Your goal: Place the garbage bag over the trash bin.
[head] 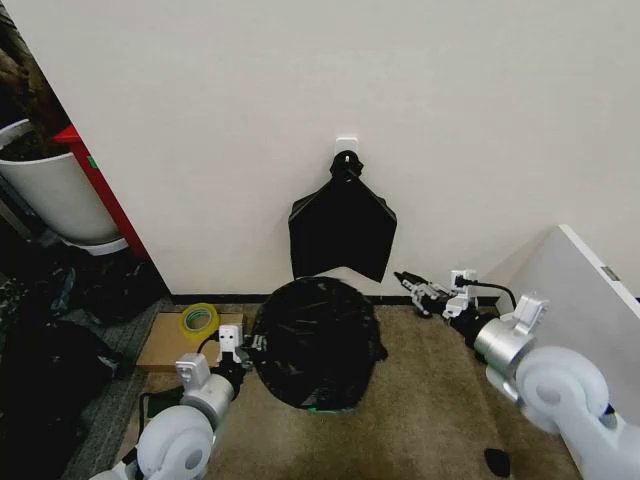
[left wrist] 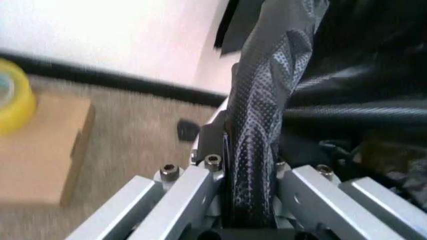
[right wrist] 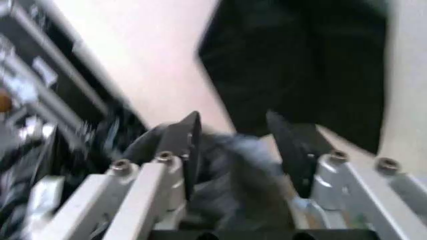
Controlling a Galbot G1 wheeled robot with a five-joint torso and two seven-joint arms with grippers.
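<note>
Now garbage bag [head: 315, 340] drapes over trash bin on carpet, just below flat black bag bundle [head: 343, 228] hanging on wall; bin itself hidden under plastic. Left gripper [head: 252, 345] at bag's left edge, fingers [left wrist: 257, 145] together, pinching fold of black plastic. Right gripper [head: 408, 281] near wall, apart from bag's right side, fingers [right wrist: 183, 145] spread apart, nothing between them. Yellow tape roll [head: 198, 319] sits on cardboard box [head: 165, 345] left of bag.

left claw [head: 243, 347] closed, arm low; right claw [head: 408, 280] open, outstretched
</note>
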